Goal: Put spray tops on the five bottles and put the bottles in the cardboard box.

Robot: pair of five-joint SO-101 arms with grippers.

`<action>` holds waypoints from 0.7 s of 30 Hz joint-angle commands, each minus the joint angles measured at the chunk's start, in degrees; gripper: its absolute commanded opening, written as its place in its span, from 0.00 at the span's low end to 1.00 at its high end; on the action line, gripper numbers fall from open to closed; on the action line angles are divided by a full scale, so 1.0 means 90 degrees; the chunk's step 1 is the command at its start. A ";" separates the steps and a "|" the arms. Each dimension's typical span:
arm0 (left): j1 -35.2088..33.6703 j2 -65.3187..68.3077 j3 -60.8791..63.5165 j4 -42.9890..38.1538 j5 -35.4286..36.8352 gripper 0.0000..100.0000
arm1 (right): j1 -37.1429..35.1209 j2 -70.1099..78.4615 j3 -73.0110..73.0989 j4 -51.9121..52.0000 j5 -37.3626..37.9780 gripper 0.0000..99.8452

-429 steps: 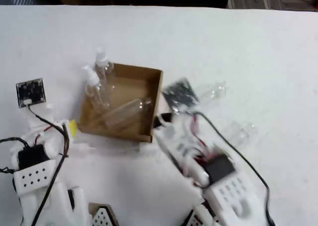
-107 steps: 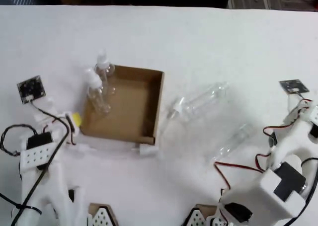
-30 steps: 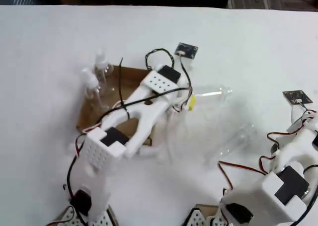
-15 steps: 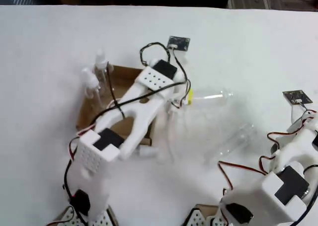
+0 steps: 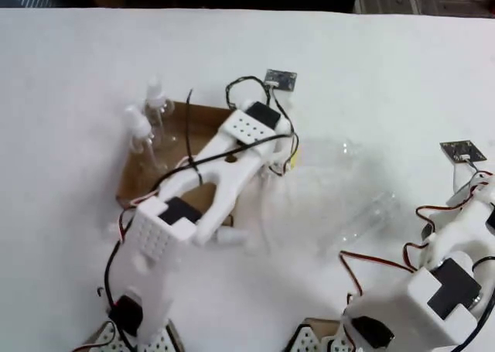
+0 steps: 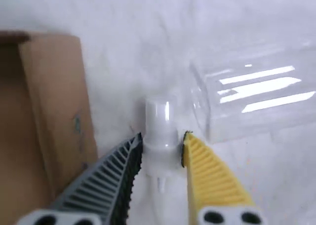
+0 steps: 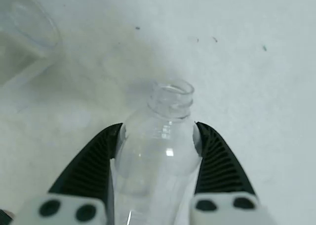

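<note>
My left gripper (image 6: pixel 160 138) is shut on a loose white spray top (image 6: pixel 160 121) lying on the table just beside the cardboard box (image 6: pixel 54 111). In the high view the left arm reaches across the box (image 5: pixel 131 186) and its gripper (image 5: pixel 280 160) is at the box's right side, with a clear bottle (image 5: pixel 336 152) beyond it. Two bottles with spray tops (image 5: pixel 151 120) stand upright in the box's far left corner. My right gripper (image 7: pixel 158 131) is shut on a clear bottle (image 7: pixel 158 151) with a bare neck.
Another clear bottle without a top (image 5: pixel 370 217) lies between the two arms. A loose white spray top (image 5: pixel 230 237) sits by the box's near right corner. The right arm (image 5: pixel 456 220) stands at the table's right edge. The far half of the table is bare white.
The left arm's wrist moved slightly right and nearer, and the bottle beside its gripper stayed about where it was. The right arm has not moved.
</note>
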 commanded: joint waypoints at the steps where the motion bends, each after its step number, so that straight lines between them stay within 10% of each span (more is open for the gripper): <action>1: -0.0044 0.0005 -0.0205 -0.0068 0.0059 0.12 | -0.0083 -0.0317 -0.0029 -0.0024 0.0254 0.02; 21: -0.0044 0.0093 -0.0137 -0.0049 -0.0117 0.19 | -0.0083 -0.0317 -0.0029 -0.0044 0.0274 0.02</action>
